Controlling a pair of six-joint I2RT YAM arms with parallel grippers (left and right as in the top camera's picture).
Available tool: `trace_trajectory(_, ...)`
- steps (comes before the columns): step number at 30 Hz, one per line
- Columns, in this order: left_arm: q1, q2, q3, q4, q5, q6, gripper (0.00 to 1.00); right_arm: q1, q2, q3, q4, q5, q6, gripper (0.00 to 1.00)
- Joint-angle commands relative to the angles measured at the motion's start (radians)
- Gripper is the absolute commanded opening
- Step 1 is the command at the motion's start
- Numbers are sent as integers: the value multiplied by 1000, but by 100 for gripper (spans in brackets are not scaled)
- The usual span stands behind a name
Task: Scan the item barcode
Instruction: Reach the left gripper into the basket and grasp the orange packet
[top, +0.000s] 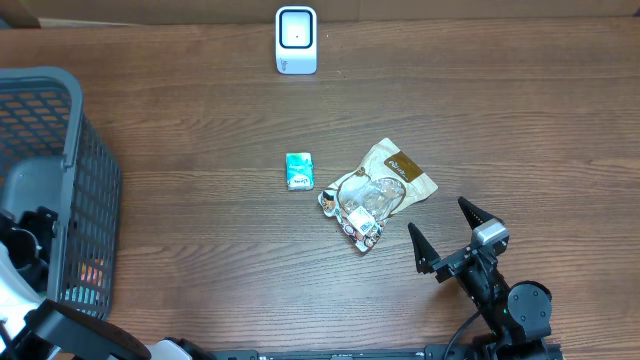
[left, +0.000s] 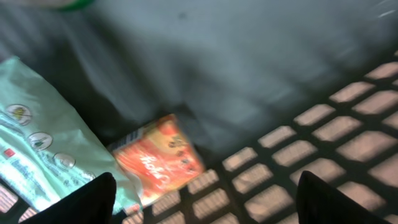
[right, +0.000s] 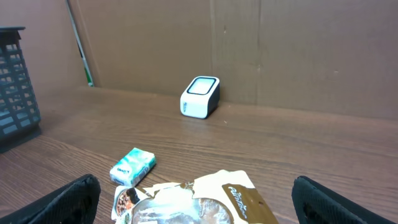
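My left gripper (left: 205, 208) hangs open inside the grey mesh basket (top: 70, 150), with nothing between its dark fingers. Just ahead of it on the basket floor lie an orange snack packet (left: 160, 158) and, to its left, a pale green packet (left: 37, 155). The white barcode scanner (top: 296, 40) stands at the back middle of the table. My right gripper (top: 437, 215) is wide open and empty at the front right, pointing at a beige pouch (top: 378, 192) and a small teal pack (top: 299, 171). The right wrist view shows the pouch (right: 211, 199), the teal pack (right: 132, 166) and the scanner (right: 200, 96).
The basket fills the left edge of the wooden table (top: 200, 110), and its wall (right: 15, 87) shows at far left in the right wrist view. A cardboard backdrop (right: 280, 50) closes off the far side behind the scanner.
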Motion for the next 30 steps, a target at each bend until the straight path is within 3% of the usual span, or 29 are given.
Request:
trace_trajectory(1,-3,-11,-103,53,-61,29,73,4,-11,-11,5,2,3,100)
trace_trajectory(8,-3,2,-215,157,-85,29,61,4,-11,-11,5,2,3,100)
trace_trajectory(16,-3,125,-245,201,-85,29,56,4,-11,-11,5,2,3,100)
trace_trajectory(18,-3,164,-245,201,-85,29,45,4,-11,-11,5,2,3,100)
trace_trajectory(19,-3,193,-245,200,-85,29,21,4,-11,-11,5,2,3,100)
trace_trajectory(20,-3,200,-245,200,-84,29,4,4,-11,-11,5,2,3,100)
trace_trajectory(25,-1,194,-196,158,-85,5,4,4,-11,-11,5,2,3,100)
trace_trajectory(30,-1,193,8,13,-57,-8,4,4,-11,-11,5,2,3,100)
